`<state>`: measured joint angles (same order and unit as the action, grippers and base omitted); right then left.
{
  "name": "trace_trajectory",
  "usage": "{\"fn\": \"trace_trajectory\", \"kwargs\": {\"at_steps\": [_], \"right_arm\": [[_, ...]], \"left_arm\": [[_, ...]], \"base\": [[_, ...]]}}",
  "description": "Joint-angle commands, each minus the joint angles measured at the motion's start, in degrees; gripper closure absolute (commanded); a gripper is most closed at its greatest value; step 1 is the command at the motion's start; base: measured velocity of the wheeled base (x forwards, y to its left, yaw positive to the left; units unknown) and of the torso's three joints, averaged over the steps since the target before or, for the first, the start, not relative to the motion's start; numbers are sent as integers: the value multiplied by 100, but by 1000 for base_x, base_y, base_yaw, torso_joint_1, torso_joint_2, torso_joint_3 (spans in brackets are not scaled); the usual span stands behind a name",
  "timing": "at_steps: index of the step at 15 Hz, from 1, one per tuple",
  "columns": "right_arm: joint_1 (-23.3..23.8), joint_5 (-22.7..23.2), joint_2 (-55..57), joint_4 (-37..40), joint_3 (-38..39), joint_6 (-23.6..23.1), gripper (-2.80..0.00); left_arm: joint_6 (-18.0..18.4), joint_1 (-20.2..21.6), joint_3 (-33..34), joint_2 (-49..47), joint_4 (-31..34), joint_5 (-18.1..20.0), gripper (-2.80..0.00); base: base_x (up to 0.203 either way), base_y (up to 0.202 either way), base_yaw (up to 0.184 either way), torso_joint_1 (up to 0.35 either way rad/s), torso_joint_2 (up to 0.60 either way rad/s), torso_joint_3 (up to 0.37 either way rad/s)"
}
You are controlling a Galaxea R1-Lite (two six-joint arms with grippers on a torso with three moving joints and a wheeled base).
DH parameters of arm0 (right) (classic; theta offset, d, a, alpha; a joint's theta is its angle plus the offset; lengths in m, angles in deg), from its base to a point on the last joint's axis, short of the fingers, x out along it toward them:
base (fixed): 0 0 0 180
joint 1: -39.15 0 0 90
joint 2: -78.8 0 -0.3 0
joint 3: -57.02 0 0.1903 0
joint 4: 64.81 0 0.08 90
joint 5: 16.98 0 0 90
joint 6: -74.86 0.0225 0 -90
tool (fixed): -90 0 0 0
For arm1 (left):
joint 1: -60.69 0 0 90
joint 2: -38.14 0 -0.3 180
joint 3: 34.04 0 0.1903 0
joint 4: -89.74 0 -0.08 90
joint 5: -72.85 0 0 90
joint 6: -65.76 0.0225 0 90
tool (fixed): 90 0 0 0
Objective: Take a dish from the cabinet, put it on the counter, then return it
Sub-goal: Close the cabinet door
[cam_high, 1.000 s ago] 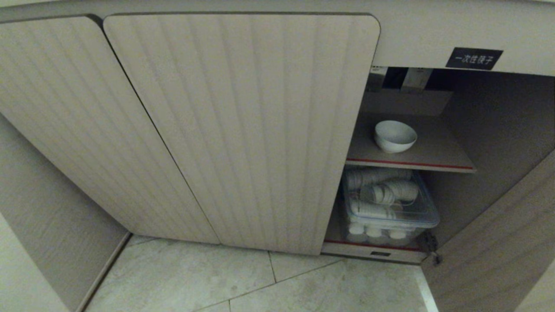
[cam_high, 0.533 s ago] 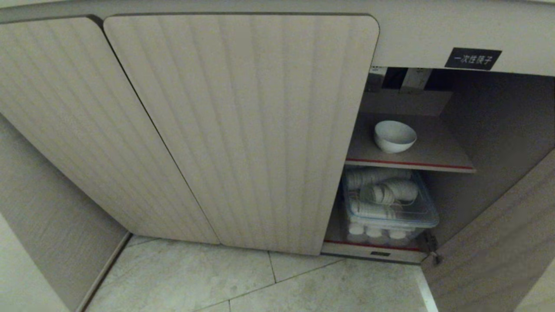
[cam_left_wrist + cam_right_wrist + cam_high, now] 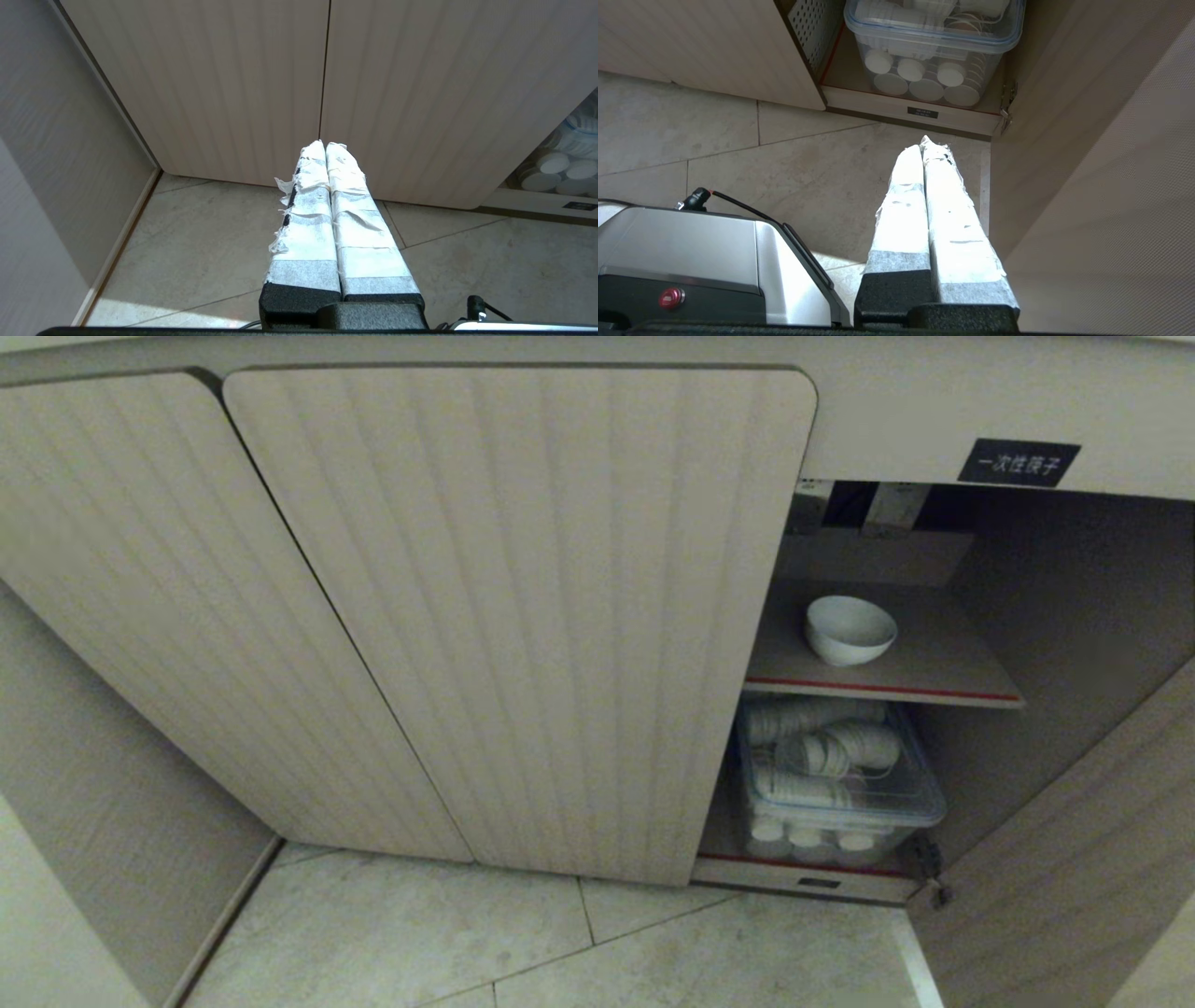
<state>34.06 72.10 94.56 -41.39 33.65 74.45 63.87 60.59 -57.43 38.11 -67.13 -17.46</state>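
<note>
The dish (image 3: 850, 629), a small white bowl, stands upright on the red-edged shelf (image 3: 882, 689) inside the cabinet (image 3: 523, 616), whose right-hand bay is open. Neither arm shows in the head view. My left gripper (image 3: 325, 144) is shut with nothing in it, low over the floor and pointing at the closed ribbed doors. My right gripper (image 3: 920, 143) is shut and empty too, above the floor tiles short of the cabinet's open bay. The counter is out of view.
A clear lidded box (image 3: 836, 775) of white cups fills the lower bay (image 3: 931, 51). The opened door (image 3: 1074, 859) stands at the right, close beside the right gripper. The robot's grey base (image 3: 691, 252) lies to the left of that gripper. A wall panel (image 3: 103, 803) closes the left side.
The head view holds steady: the dish, box and doors stay where they were. No arm comes into that view.
</note>
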Motion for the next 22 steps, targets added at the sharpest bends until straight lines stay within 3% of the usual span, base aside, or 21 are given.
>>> {"fn": "trace_trajectory", "kwargs": {"at_steps": [1, 3, 8, 22], "right_arm": [[227, -4, -107, -4, 0, -2, 0], [455, -2, -584, -1, 0, -2, 0], [492, -8, -1576, -5, 0, 151, 0], [492, -22, -1576, -5, 0, 221, 0]], "left_arm": [[-4, 2, 2, 2, -3, -5, 0], [-4, 2, -1, 2, -3, -5, 0], [-4, 2, 2, 2, -3, -5, 0], [-4, 2, 2, 2, -3, -5, 0]], "base": [[0, 0, 0, 0, 0, 0], [0, 0, 0, 0, 0, 0], [0, 0, 0, 0, 0, 0], [0, 0, 0, 0, 0, 0]]}}
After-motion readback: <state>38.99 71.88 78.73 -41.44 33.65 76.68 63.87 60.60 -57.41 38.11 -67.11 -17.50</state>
